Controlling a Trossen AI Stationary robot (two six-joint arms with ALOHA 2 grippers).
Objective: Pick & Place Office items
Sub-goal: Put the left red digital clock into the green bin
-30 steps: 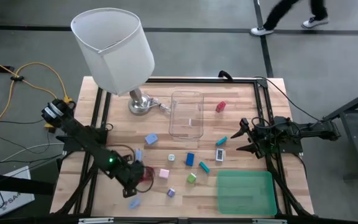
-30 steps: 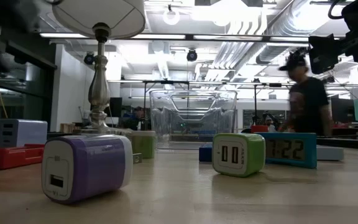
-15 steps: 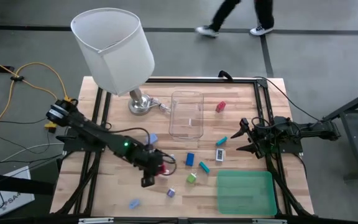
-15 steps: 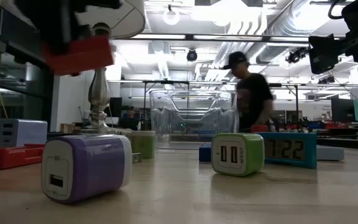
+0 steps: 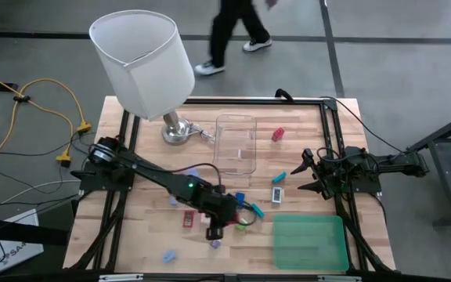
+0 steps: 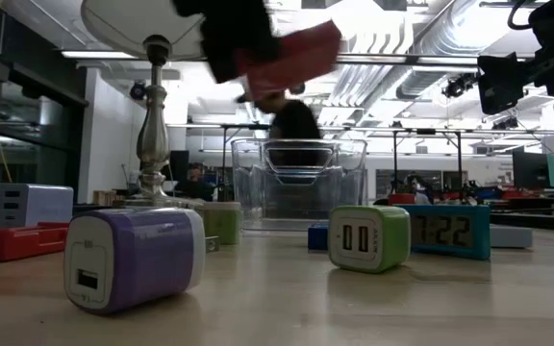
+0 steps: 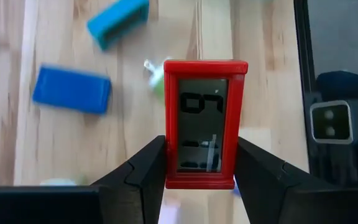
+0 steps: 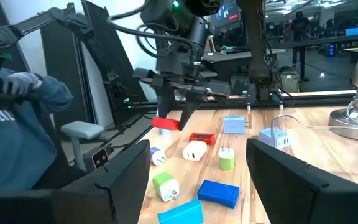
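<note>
Left gripper (image 7: 196,163) hung over mid-surface (image 5: 147,235) near the green tray (image 5: 310,243), fingers (image 7: 146,167) clamped on the long sides of a small red clock (image 7: 205,123) carried in the air. It looked light, rigid, smooth plastic, likely slippery; the flat-side grip near one end seemed sound. Right gripper (image 5: 310,174) waited at the right edge, fingers spread wide, empty.

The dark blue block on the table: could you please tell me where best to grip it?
Take the blue block from above, probably, jaws across its two long sides: it lies flat, narrow that way, with bare table beside both.
</note>
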